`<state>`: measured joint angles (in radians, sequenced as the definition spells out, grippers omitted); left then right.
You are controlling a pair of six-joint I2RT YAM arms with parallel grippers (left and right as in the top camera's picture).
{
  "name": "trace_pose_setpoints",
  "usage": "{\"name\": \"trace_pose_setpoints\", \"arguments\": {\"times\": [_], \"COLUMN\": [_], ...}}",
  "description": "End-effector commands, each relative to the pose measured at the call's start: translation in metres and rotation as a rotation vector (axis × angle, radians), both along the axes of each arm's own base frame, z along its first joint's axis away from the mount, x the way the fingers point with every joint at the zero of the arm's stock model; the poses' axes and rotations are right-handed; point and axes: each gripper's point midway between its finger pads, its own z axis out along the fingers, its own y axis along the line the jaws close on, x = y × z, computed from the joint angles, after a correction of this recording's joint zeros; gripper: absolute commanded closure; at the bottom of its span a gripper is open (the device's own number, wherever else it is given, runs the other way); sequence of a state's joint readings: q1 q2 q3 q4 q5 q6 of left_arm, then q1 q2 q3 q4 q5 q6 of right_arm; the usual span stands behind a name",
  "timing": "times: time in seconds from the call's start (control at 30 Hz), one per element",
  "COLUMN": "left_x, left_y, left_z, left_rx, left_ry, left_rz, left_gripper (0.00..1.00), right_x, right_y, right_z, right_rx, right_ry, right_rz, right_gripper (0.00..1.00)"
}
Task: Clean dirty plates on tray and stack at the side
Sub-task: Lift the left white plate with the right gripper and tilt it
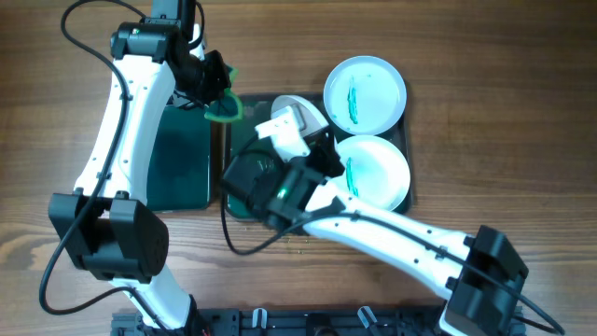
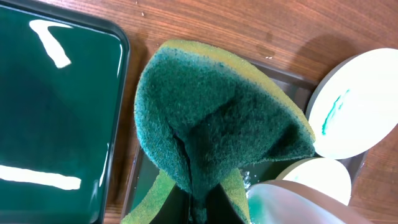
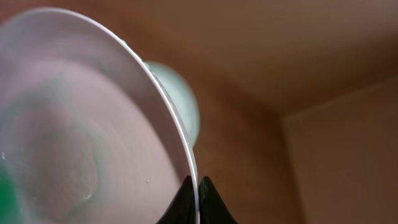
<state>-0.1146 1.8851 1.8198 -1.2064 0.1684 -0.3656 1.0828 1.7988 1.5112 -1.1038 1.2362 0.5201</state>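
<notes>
table (image 1: 494, 56) of brown wood from overhead, carrying two trays side by side. shows the tray (image 1: 256, 101), dark green and wide, right of a narrow green tray (image 1: 182, 159). shows two white, teal-smeared plates on the wide one: far plate (image 1: 365, 93) lying over its far right corner, near plate (image 1: 373, 173) just beside it. finds the left end effector (image 1: 216, 91) pinched shut on a green sponge (image 1: 224, 108) above the gap between the trays. finds the right end effector (image 1: 291, 129) closed on the rim of the held plate (image 1: 300, 110), tilted up over the left half of the tray.

from the left wrist: shows the sponge (image 2: 217, 124) folded and pinched at the bottom edge, dark scouring face up, yellow layer at its edges. puts the narrow green tray (image 2: 56, 112) at left, the far plate (image 2: 357, 106) at right with its teal streak, the near plate (image 2: 317, 174) below it.

from the right wrist: shows the black fingertips (image 3: 185, 204) nipped tight on the thin rim of the held plate (image 3: 81, 124). fills the left side with that plate, out of focus, green tinge at lower left. cannot tell what the pale round shape (image 3: 180, 99) behind it is.
</notes>
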Motion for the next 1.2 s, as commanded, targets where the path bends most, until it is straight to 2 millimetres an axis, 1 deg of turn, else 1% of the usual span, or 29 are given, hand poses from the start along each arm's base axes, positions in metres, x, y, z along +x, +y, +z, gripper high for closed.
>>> {"name": "trace_pose_setpoints", "arguments": {"times": [0.0,0.1,0.23,0.37,0.43,0.47,0.53,0.6,0.63,0.67,0.73,0.8,0.87,0.93,1.0,1.1,1.17], "left_x": [0.001,0.002,0.002,0.001,0.000,0.000,-0.002,-0.003,-0.004,-0.006,-0.010,-0.015,-0.018,-0.023,-0.026,-0.028,-0.029], "left_y": [0.002,0.002,0.002,0.002,0.000,0.000,-0.001,-0.002,-0.003,-0.003,-0.003,-0.003,-0.002,-0.003,-0.005,-0.011,-0.017], "left_z": [0.005,0.005,0.005,0.005,0.004,0.004,0.004,0.003,0.001,-0.001,-0.008,-0.016,-0.022,-0.028,-0.033,-0.038,-0.043], "left_rx": [0.006,0.006,0.006,0.005,0.006,0.006,0.007,0.007,0.008,0.009,0.012,0.015,0.017,0.020,0.022,0.023,0.024], "left_ry": [-0.011,-0.011,-0.011,-0.011,-0.007,-0.004,0.000,0.005,0.012,0.018,0.039,0.064,0.082,0.101,0.115,0.119,0.115], "left_rz": [0.012,0.012,0.012,0.012,0.009,0.007,0.004,0.002,0.000,-0.001,-0.002,-0.003,-0.003,-0.007,-0.014,-0.027,-0.043], "left_gripper": [0.96,0.96,0.96,0.96,0.96,0.96,0.96,0.96,0.96,0.96,0.96,0.96,0.96,0.96,0.96,0.96,0.96], "right_x": [-0.005,-0.008,-0.008,-0.008,-0.007,-0.006,-0.003,-0.002,-0.001,-0.001,0.001,0.006,0.013,0.022,0.033,0.049,0.064], "right_y": [0.000,0.003,0.004,0.005,0.007,0.008,0.010,0.011,0.011,0.010,0.003,-0.006,-0.015,-0.023,-0.033,-0.055,-0.093], "right_z": [0.044,0.052,0.052,0.052,0.049,0.043,0.024,-0.003,-0.027,-0.038,-0.068,-0.084,-0.094,-0.095,-0.088,-0.070,-0.057], "right_rx": [-0.091,-0.119,-0.136,-0.116,-0.092,-0.073,-0.021,0.067,0.164,0.219,0.362,0.476,0.569,0.665,0.777,0.929,1.023], "right_ry": [-0.216,-0.253,-0.244,-0.252,-0.242,-0.212,-0.111,0.031,0.158,0.217,0.406,0.537,0.652,0.745,0.799,0.806,0.759], "right_rz": [-0.007,0.000,0.006,0.003,0.003,0.008,0.021,0.025,0.013,-0.003,-0.049,-0.095,-0.102,-0.068,-0.027,0.009,-0.033], "right_gripper": [0.96,0.96,0.96,0.96,0.96,0.96,0.96,0.96,0.96,0.96,0.96,0.96,0.96,0.96,0.96,0.96,0.96]}}
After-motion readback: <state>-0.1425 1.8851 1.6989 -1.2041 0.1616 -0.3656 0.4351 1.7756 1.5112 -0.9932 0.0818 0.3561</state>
